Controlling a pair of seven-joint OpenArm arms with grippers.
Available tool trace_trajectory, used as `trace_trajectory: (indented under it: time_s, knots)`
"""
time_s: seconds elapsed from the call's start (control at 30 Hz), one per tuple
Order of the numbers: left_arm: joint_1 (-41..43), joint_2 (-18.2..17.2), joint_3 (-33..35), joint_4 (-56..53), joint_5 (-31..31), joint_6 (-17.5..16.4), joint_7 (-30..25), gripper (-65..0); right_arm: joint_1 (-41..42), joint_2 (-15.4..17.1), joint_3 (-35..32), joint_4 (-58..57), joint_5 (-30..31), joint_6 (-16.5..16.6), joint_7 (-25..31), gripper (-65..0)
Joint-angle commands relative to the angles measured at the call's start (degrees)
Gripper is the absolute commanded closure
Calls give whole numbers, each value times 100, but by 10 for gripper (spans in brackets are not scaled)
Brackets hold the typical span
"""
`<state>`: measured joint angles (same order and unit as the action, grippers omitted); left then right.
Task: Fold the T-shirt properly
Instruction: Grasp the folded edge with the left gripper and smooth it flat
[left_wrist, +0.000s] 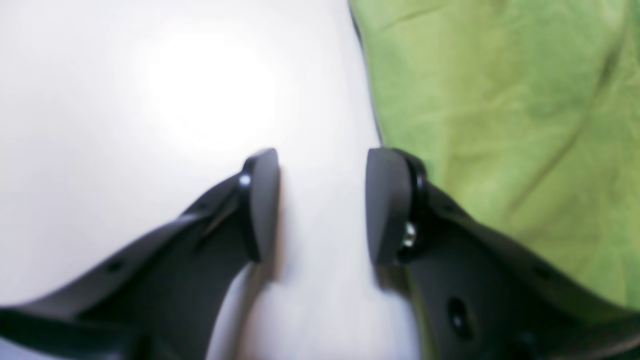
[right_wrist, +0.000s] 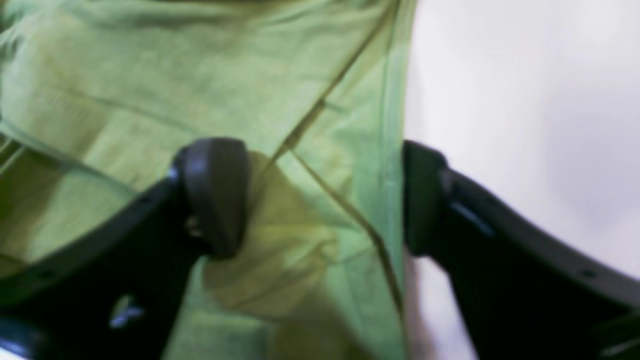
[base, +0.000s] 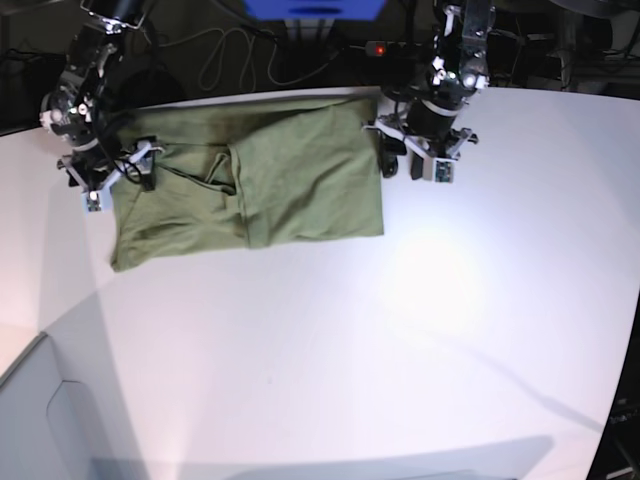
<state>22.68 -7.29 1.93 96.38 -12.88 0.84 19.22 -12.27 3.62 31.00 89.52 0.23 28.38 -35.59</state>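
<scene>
The T-shirt lies flat at the back of the white worktop, partly folded. The right gripper straddles its edge hem, jaws wide, nothing pinched. The left gripper sits just beside the opposite edge, jaws apart and empty. Next, I judge: pinch the edge hem with the right gripper

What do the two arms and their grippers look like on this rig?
Both grippers, left gripper and right gripper, have matte black curved fingers ending in rounded oval pads, fixed with small silver screws. In the base view the arms are black with white fittings near the wrists.
</scene>
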Motion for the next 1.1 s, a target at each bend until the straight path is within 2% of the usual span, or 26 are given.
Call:
trace_trajectory:
  time_s: [0.0, 0.23, 0.4, 0.63, 0.73, 0.97, 1.07]
  knots:
    - [14, 4, 13, 81, -26, -36, -63, -276, -34, 12, -72, 2, -45, 85, -252, -338]
    - [-4, 12, 22, 81, -26, -36, -63, -276, -201, 12, -494, 2, -45, 85, -252, -160]
    - [40, 12, 22, 151, -26, -36, -63, -276, -175, 12, -511, 20, -45, 85, -252, 0]
    - [172, 21, 40, 995, -26, -62, -45, -276, -166, 38, -467, 433, -36, 85, -243, -1]
    - [154, 92, 356, 1347, -26, -71, -37, -276, -166, 21, -467, 662, -36, 85, -252, -1]
    - [-426, 21, 2378, 1162, 27, -80, -37, -276, -175, 12, -494, 908, -36, 85, -287, -1]
    - [-734, -23, 3029, 846, -17, -53, -28, -276, -166, 38, -494, 908, -36, 85, -287, -1]
